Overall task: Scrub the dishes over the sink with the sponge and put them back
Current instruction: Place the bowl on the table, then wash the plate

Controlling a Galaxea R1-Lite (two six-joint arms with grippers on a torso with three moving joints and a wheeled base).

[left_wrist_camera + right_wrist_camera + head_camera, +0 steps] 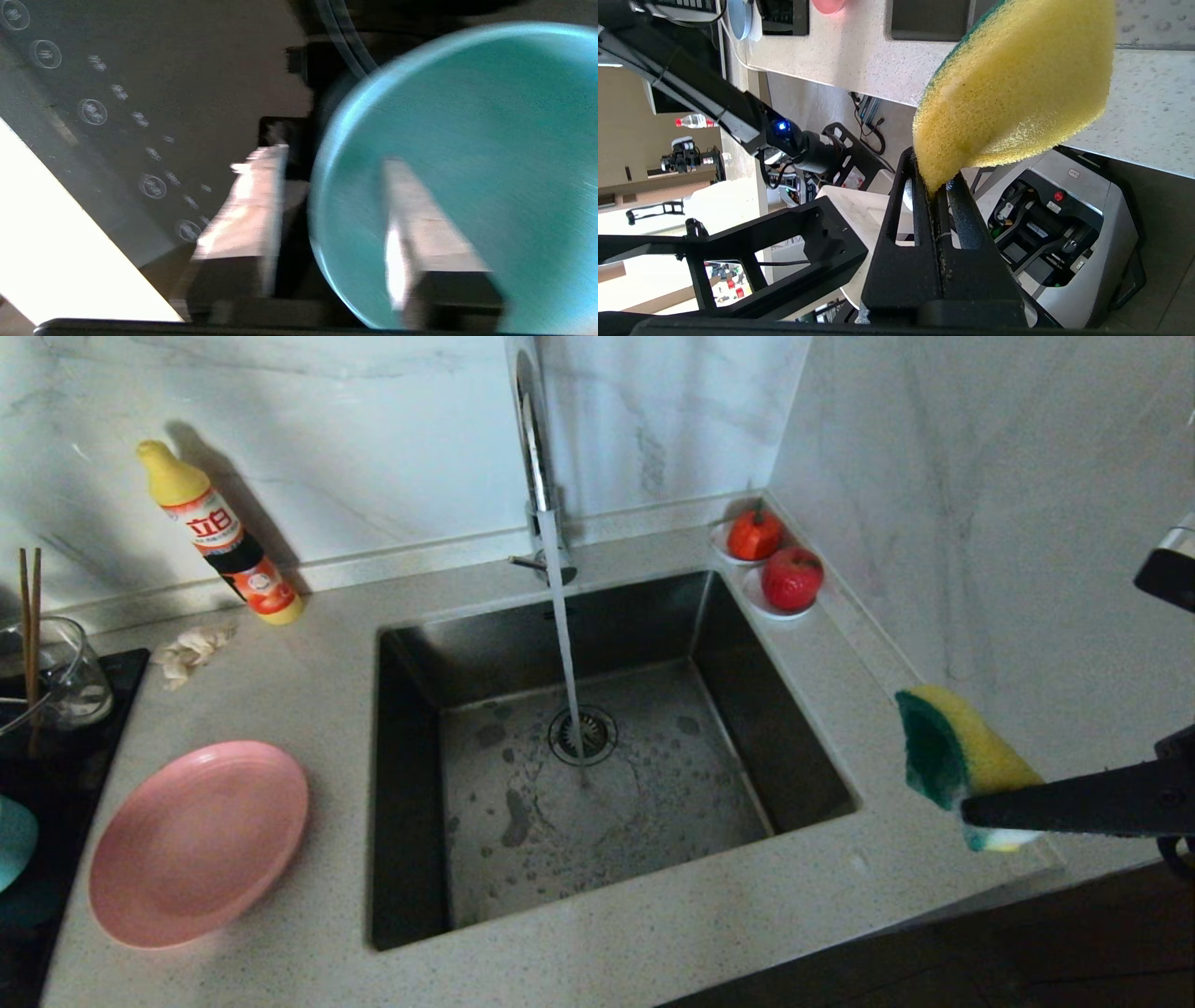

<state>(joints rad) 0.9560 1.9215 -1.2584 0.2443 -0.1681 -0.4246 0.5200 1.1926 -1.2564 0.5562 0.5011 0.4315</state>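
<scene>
The teal bowl (pixel 467 140) rests on the black cooktop (pixel 187 70); in the head view only its edge (pixel 14 840) shows at the far left. My left gripper (pixel 332 156) is open and straddles the bowl's rim, one finger inside and one outside with a gap to the rim. The pink plate (pixel 199 843) lies on the counter left of the sink (pixel 411 784). The chopsticks (pixel 30 616) stand in a glass jug (pixel 65 677). Right of the sink, my right gripper (pixel 971 812) (pixel 934 186) is shut on the yellow-and-green sponge (pixel 962 747) (pixel 1017 84), held above the counter.
Water runs from the chrome tap (pixel 537 457) onto the drain strainer (pixel 583 735). A yellow detergent bottle (pixel 219 537) and an off-white rag (pixel 191 651) sit behind the plate. Two saucers with red fruit (pixel 792 577) stand at the sink's back right corner, by the wall.
</scene>
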